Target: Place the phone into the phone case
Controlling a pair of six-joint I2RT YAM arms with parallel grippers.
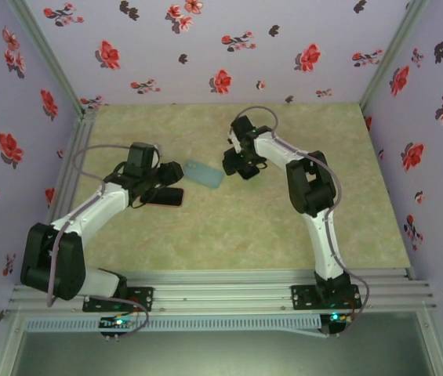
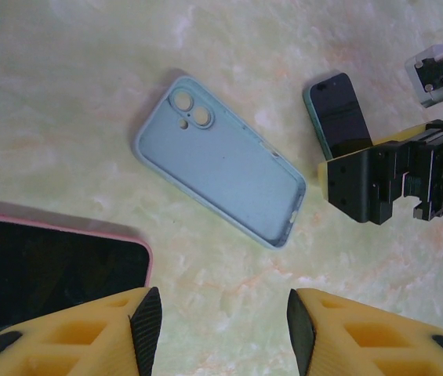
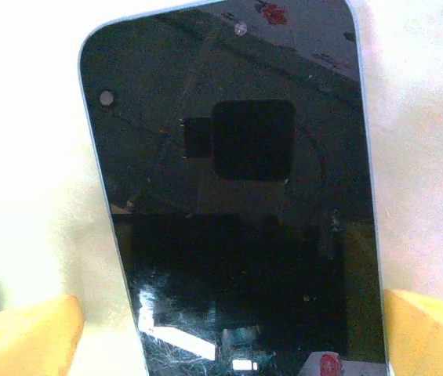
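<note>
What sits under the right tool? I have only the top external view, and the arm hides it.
Observer: In the right wrist view, a dark-screened phone with a pale teal rim lies flat. The right tool straddles it with its yellow fingers, and a gap shows at one side.
Operator: Which way up is the case?
Observer: In the left wrist view, the light blue plastic phone case lies open side up and empty. Its camera cut-outs are at the end farther from the right tool.
Operator: And the left tool?
Observer: The left tool is open with nothing between its fingers. A black-screened phone with a pink rim lies beside it.
</note>
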